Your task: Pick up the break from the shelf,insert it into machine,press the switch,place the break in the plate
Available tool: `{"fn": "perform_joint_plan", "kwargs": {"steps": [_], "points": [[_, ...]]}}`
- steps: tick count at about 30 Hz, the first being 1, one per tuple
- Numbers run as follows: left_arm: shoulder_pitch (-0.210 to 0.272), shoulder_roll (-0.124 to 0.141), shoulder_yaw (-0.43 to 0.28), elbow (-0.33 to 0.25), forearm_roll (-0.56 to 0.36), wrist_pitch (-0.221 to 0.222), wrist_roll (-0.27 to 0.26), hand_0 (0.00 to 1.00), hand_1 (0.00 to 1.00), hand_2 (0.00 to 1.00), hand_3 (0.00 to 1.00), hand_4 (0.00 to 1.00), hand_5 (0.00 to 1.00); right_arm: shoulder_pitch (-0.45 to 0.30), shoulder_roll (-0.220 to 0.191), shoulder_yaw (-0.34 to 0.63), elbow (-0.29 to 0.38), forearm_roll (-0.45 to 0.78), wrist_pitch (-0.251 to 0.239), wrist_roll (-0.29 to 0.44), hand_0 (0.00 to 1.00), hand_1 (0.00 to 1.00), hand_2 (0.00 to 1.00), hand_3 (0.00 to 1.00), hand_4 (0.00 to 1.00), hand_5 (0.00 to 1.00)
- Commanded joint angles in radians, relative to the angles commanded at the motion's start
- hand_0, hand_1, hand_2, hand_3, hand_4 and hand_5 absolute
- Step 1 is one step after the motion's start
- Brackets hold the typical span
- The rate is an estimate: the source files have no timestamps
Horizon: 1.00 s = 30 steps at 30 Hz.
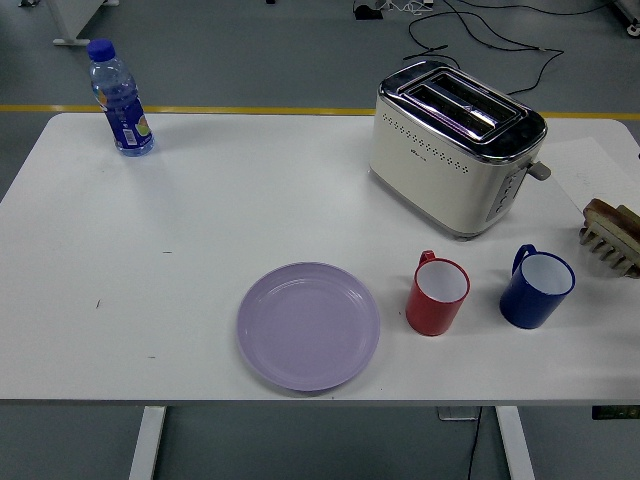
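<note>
A cream and chrome toaster stands at the back right of the white table, its two top slots showing no bread and its lever on the right end. At the right edge a wooden rack holds a brown slice of bread, partly cut off by the picture's border. A lavender plate with nothing on it lies near the front edge, left of centre-right. Neither of my hands nor arms is in view.
A red mug and a blue mug stand between the plate and the rack, in front of the toaster. A water bottle with a blue cap stands at the back left. Cables lie on the floor beyond the table.
</note>
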Motion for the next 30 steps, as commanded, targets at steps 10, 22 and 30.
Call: {"fn": "perform_joint_plan", "kwargs": {"steps": [10, 22, 30], "points": [[0.008, 0.001, -0.005, 0.0, 0.014, -0.001, 0.006, 0.658, 0.573, 0.598, 0.63, 0.342, 0.998, 0.014, -0.001, -0.108, -0.022, -0.387, 0.017, -0.077, 0.976, 0.882, 0.946, 0.969, 0.886, 0.282], [0.007, 0.003, 0.001, 0.0, -0.001, 0.002, 0.003, 0.66, 0.572, 0.598, 0.63, 0.344, 0.998, 0.069, -0.009, -0.206, -0.073, -0.546, 0.023, -0.118, 0.957, 0.876, 0.94, 0.958, 0.876, 0.293], [0.001, 0.004, 0.009, 0.0, -0.015, 0.004, 0.001, 0.661, 0.573, 0.597, 0.629, 0.345, 0.998, 0.135, 0.007, -0.277, -0.123, -0.641, 0.027, -0.23, 0.899, 0.822, 0.875, 0.906, 0.857, 0.287]]}}
